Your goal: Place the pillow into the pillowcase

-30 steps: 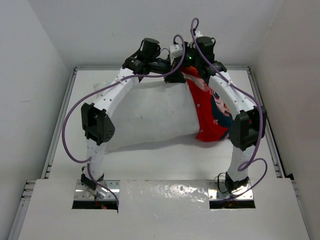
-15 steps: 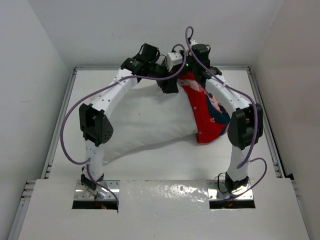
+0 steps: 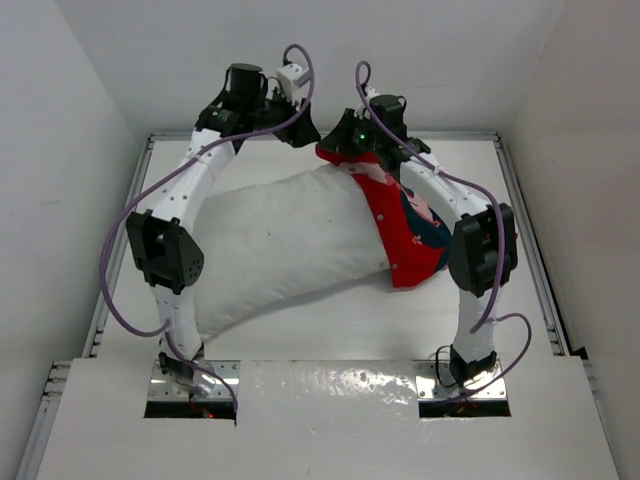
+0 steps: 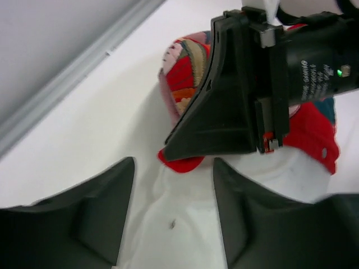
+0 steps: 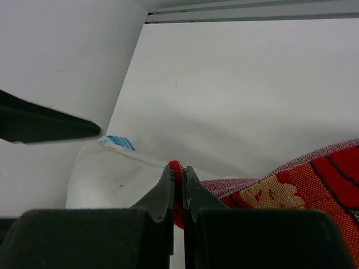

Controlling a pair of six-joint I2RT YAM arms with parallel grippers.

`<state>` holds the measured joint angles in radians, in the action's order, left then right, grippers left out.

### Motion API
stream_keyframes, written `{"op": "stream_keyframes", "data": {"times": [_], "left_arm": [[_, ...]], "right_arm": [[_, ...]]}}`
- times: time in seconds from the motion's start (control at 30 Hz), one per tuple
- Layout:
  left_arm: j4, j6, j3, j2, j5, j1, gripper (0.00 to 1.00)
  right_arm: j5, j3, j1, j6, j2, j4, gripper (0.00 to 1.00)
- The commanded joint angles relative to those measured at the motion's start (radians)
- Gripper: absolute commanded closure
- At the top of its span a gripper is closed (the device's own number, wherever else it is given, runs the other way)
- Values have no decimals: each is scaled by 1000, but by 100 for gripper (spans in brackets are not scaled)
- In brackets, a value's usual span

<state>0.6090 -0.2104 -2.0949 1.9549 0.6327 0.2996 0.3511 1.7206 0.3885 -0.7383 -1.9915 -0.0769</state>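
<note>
The hem of the pillowcase (image 5: pixel 291 190) is pinched between the closed fingers of the right gripper (image 5: pixel 178 171), presumably so its mouth is held up. The pillow (image 3: pixel 280 240) lies just beneath the right fingertips (only its right end seemingly sleeved). The left gripper (image 4: pixel 173 163) is spread, empty, raised above it, with both arms arched far forward.

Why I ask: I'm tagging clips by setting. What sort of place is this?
Probably a robotics lab cell, not a home: a white table boxed in by plain white walls, with the left arm and right arm bolted at its near edge.
</note>
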Motion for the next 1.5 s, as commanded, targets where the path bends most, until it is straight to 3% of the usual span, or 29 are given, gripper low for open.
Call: {"op": "stream_keyframes", "data": {"times": [0.0, 0.03, 0.07, 0.17, 0.27, 0.37, 0.6, 0.87, 1.0, 1.03, 1.13, 1.23, 1.27, 1.3, 1.37, 1.4, 1.47], "left_arm": [[-71, 40, 6, 32, 12, 16, 52], [-74, 43, 4, 36, 15, 16, 65], [-80, 52, 6, 44, 28, 12, 71], [-75, 40, 10, 52, 103, 9, 75], [-52, 14, 27, 49, 174, 9, 58], [-49, 9, 61, 49, 157, 9, 40], [-155, 135, 81, 93, 134, 9, 41], [-385, 301, 144, 139, 281, 16, 38], [-420, 353, 148, 170, 291, 26, 58], [-436, 374, 150, 174, 288, 24, 73], [-480, 420, 151, 179, 262, 22, 100], [-499, 430, 159, 174, 254, 21, 100], [-491, 419, 161, 170, 255, 16, 100], [-482, 408, 168, 167, 249, 16, 100], [-428, 352, 179, 153, 207, 12, 100], [-402, 327, 180, 148, 181, 12, 100], [-341, 236, 194, 125, 115, 12, 100]], "right_arm": [[23, 14, 20, -15, 79, 68, 100], [20, 13, 21, -9, 83, 65, 100], [17, 10, 21, -3, 89, 65, 100], [-21, -10, 21, -4, 111, 63, 100], [-46, -6, 20, 2, 117, 59, 100], [-52, 8, 20, -1, 119, 65, 100], [-47, 16, 32, -3, 120, 68, 100], [-41, 10, 39, -12, 114, 69, 100], [-37, 36, 43, -23, 108, 71, 100], [-31, 45, 46, -23, 100, 69, 100], [-24, 59, 47, -12, 95, 45, 100], [-21, 56, 49, 19, 100, 8, 98], [-18, 59, 49, 31, 103, -7, 89], [-15, 72, 49, 51, 103, -61, 55], [-41, 121, 47, 146, 112, -220, 29], [-70, 129, 47, 186, 121, -274, 7], [-197, 82, 47, 267, 190, -355, 1]]}}
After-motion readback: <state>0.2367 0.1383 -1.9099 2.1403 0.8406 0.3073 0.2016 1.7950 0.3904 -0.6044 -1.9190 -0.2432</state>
